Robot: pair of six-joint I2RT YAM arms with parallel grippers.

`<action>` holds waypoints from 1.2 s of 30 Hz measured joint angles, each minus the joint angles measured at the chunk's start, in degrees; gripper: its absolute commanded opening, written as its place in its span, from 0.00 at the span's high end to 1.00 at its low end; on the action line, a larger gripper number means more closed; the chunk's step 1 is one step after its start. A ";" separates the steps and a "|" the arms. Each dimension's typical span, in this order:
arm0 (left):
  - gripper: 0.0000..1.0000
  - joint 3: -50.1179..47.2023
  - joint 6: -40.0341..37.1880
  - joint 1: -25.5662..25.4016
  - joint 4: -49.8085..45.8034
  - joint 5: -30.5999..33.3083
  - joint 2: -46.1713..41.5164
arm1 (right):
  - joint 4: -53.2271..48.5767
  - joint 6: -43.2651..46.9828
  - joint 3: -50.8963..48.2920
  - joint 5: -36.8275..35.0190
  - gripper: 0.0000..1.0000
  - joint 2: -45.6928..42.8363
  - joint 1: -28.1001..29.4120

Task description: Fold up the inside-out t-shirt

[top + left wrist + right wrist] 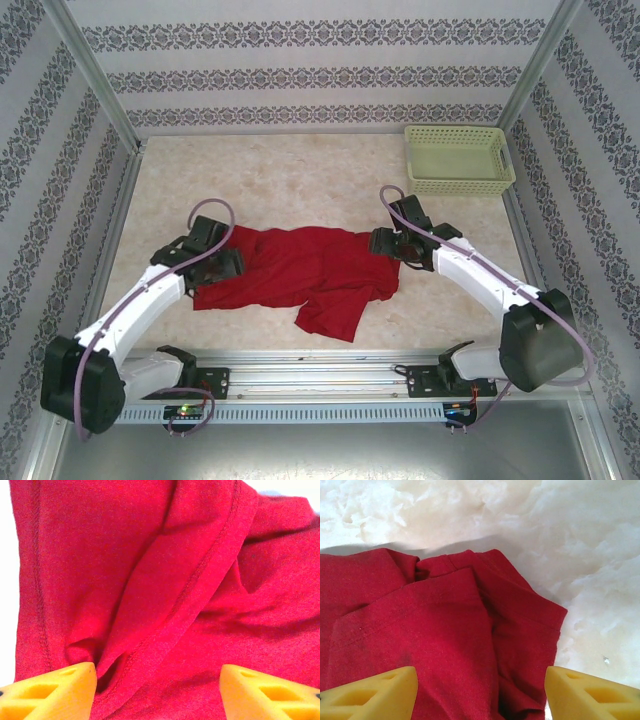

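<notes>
The red inside-out t-shirt (300,275) lies crumpled on the table between the two arms, with a flap hanging toward the near edge. My left gripper (222,262) is over its left end, open, yellow fingers (55,692) wide apart above folded cloth and a stitched hem (200,575). My right gripper (388,244) is over the shirt's right end, also open, its fingers (590,695) spread above a bunched corner of the t-shirt (445,640). Nothing is pinched between either pair of jaws.
A pale green lattice basket (458,158) stands at the far right corner of the marbled table (300,180). Patterned walls close in three sides. A metal rail (320,380) runs along the near edge by the arm bases.
</notes>
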State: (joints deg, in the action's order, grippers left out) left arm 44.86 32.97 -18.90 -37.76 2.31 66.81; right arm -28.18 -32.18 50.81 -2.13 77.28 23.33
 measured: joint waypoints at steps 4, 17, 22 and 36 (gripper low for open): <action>0.28 2.58 -1.49 -4.52 -1.73 4.68 7.63 | 0.59 0.00 0.02 0.00 0.32 0.87 0.00; 0.39 9.29 -3.19 -8.74 -3.02 15.98 24.96 | 1.77 0.00 0.02 0.07 0.32 1.22 -0.48; 0.34 9.29 -3.63 -8.74 -2.95 15.67 26.53 | 1.92 0.00 -0.09 0.24 0.32 1.22 -1.09; 0.64 9.27 -4.33 -6.38 -2.14 14.21 27.85 | 3.10 0.00 -0.44 1.14 0.32 3.52 -1.11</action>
State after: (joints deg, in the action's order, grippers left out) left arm 54.13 28.64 -25.28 -39.90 16.51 94.65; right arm -25.08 -32.18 50.37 -0.99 80.79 22.22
